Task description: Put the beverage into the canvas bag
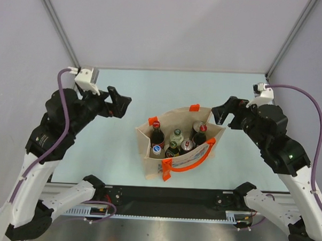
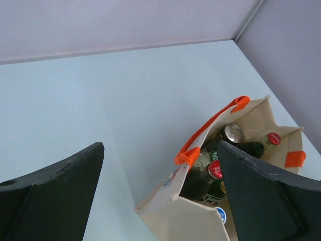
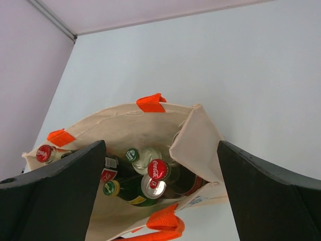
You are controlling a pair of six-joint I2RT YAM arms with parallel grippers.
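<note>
The beige canvas bag [image 1: 149,152] with orange handles [image 1: 191,162] stands open at the table's middle. Inside it stand several bottles and two cans [image 1: 187,145]: two red-capped cola bottles [image 1: 156,125], green-capped bottles [image 1: 176,134] and a blue-capped one [image 1: 157,149]. The bag also shows in the left wrist view [image 2: 200,218] and the right wrist view [image 3: 125,125], with a can [image 3: 153,185] and a red cap [image 3: 158,169] inside. My left gripper [image 1: 119,104] is open and empty, up and left of the bag. My right gripper [image 1: 223,113] is open and empty, just right of the bag's far corner.
Grey walls and frame posts [image 1: 58,25] close in the pale table [image 1: 111,150] at back and sides. A black rail [image 1: 163,198] runs along the near edge between the arm bases.
</note>
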